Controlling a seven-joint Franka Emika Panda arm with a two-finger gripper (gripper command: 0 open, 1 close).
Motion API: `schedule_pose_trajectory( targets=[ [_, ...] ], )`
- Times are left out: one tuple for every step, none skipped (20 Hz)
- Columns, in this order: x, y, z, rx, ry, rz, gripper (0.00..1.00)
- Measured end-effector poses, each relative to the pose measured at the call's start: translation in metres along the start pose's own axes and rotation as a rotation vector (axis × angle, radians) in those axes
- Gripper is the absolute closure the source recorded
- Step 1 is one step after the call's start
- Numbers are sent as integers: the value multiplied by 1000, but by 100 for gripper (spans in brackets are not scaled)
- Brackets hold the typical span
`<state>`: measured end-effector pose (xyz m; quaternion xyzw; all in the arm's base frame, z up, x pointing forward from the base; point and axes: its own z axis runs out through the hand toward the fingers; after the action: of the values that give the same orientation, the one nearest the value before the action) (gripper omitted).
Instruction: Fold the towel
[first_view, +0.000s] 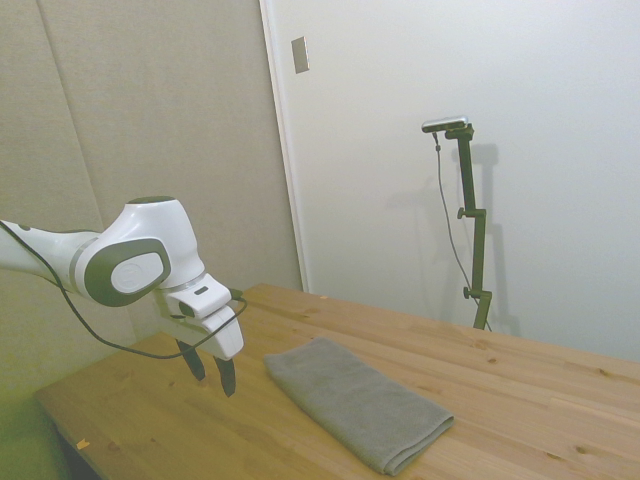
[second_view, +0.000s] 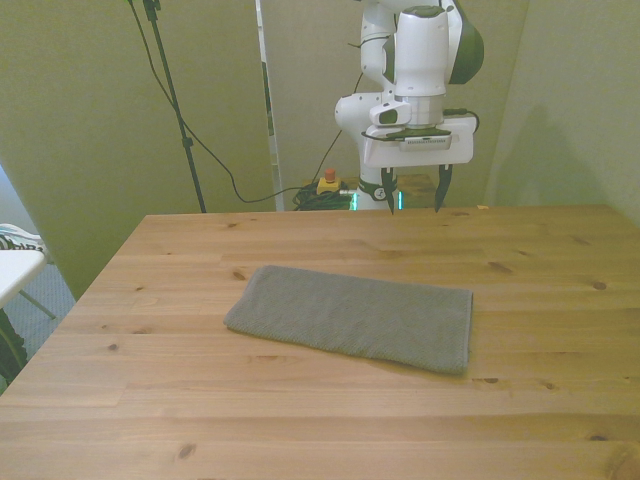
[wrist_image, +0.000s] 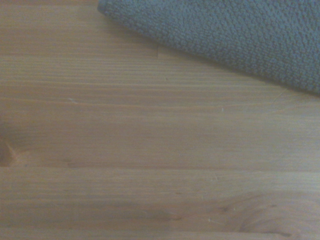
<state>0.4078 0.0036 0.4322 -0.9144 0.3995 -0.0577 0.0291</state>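
Beside the raised gripper (second_view: 413, 198), the towel (second_view: 355, 317).

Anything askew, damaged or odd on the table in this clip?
Nothing stands out. The towel lies flat on the wooden table in a tidy rectangle, only angled slightly to the table's edges. The gripper hangs open, apart from the towel, holding nothing.

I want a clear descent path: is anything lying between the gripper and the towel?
Nothing: only bare wooden table separates the open gripper from the towel. The side view shows the gap best; the wrist view shows plain wood beside the towel's edge.
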Motion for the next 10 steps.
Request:
schedule_pose_trajectory(
  targets=[
    [0, 0, 0, 2, -2, 0, 0],
    [0, -1, 0, 7, -8, -5, 0],
    [0, -3, 0, 8, -5, -7, 0],
    [1, -6, -2, 9, 2, -7, 0],
    [2, -13, -6, 11, 13, 3, 0],
    [2, -21, -9, 8, 30, 23, 0],
    [3, -30, -12, -2, 50, 42, 0],
    [2, -40, -12, -18, 73, 62, 0],
    [1, -50, -10, -37, 96, 83, 0],
    [1, -60, -6, -54, 113, 102, 0]
  ],
)
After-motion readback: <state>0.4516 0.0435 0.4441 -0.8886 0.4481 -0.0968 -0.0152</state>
